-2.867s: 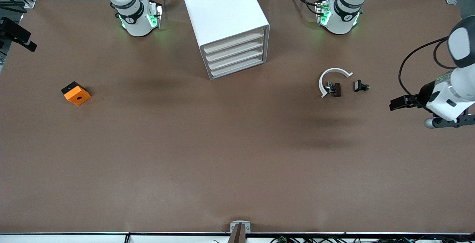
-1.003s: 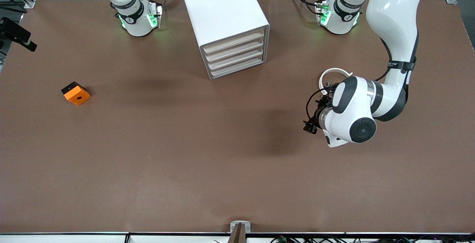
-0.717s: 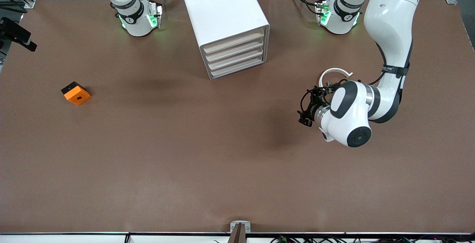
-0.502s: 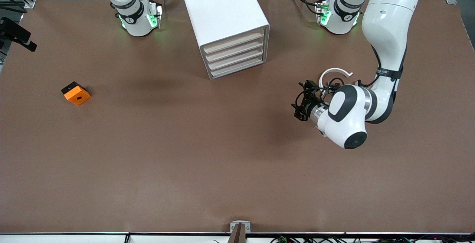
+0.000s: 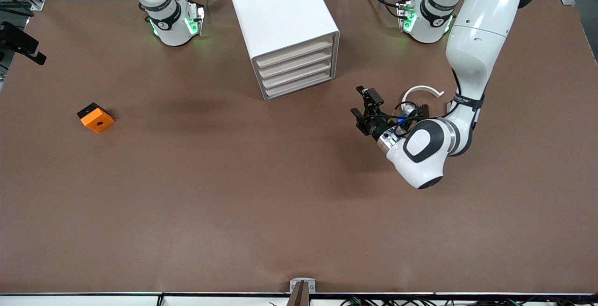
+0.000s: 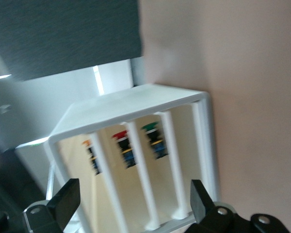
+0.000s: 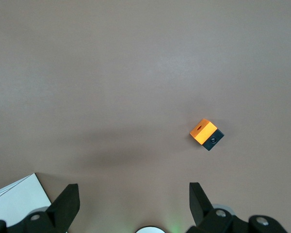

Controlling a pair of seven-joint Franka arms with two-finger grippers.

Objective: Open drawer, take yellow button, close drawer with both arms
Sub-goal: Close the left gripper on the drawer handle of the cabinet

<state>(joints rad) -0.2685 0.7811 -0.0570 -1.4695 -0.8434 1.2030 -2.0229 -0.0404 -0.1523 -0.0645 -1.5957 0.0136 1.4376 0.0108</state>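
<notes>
- I am reading the button (image 6: 92,158) as sitting inside the cabinet (image 5: 285,25). It is showing through the front in the left wrist view, in what appears to be the uppermost drawer (image 5: 295,50). All four drawers are lying shut.
- Red- and green-capped buttons are showing in the neighbouring compartments, so I am risking opening the wrong drawer if I count the fronts wrongly.
- The drawer fronts are showing no handle. The fingers may be slipping off the thin beige edge, or catching two fronts at once.
- The left gripper (image 5: 363,103) is hovering over bare table near the cabinet front, jaws spread wide and holding nothing. Coming in off-line, it may be shoving the light cabinet instead of pulling the drawer.
- The white curved part (image 5: 423,92) and small black parts (image 5: 424,110) are lying under the left arm's wrist, so a low sweep may be scattering them.
- The right gripper (image 7: 133,208) is waiting high over its own end of the table, jaws spread and empty, looking down on the orange block (image 7: 207,134). I may be mistaking that block for the button.
</notes>
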